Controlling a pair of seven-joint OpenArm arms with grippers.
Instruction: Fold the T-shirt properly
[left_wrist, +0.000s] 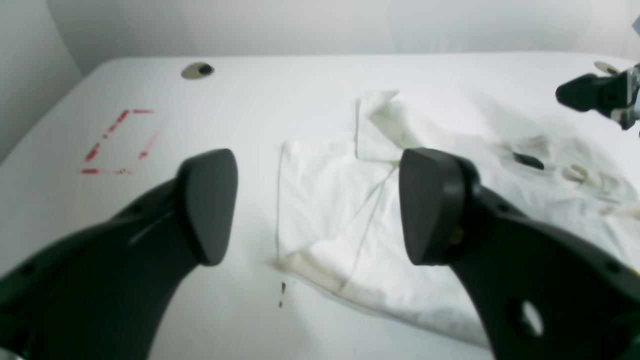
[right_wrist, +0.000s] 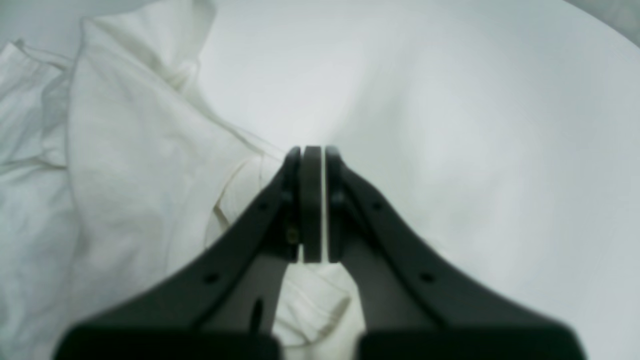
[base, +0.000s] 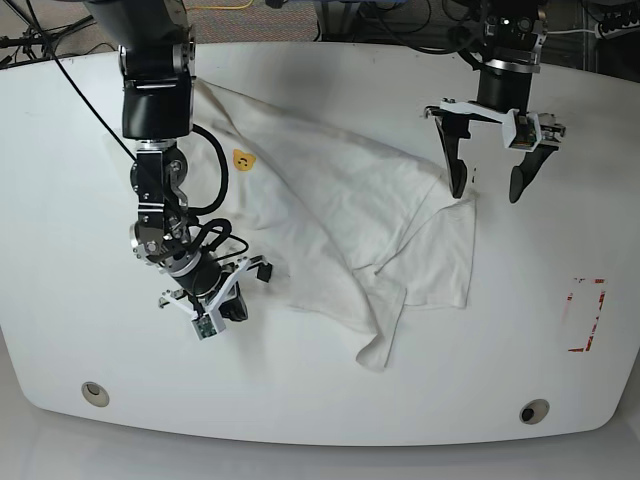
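Note:
The white T-shirt (base: 340, 210) lies crumpled and partly spread across the middle of the table, a small yellow bear face (base: 241, 159) showing near its far left. My left gripper (base: 487, 192) hangs open just above the T-shirt's (left_wrist: 450, 135) right edge; in the left wrist view its fingers (left_wrist: 207, 205) straddle a folded flap. A black tag (left_wrist: 528, 161) shows on the cloth. My right gripper (right_wrist: 312, 200) is shut at the T-shirt's (right_wrist: 125, 175) near-left edge, where wrinkles run to its tips and a thin white strip shows between the pads. It also shows as the right gripper (base: 255, 272).
The white table (base: 320, 405) has round holes (base: 533, 412) near its front corners. A red dashed corner mark (base: 585, 315) sits at the right, seen too as the red mark (left_wrist: 117, 142). Cables lie beyond the table's far edge.

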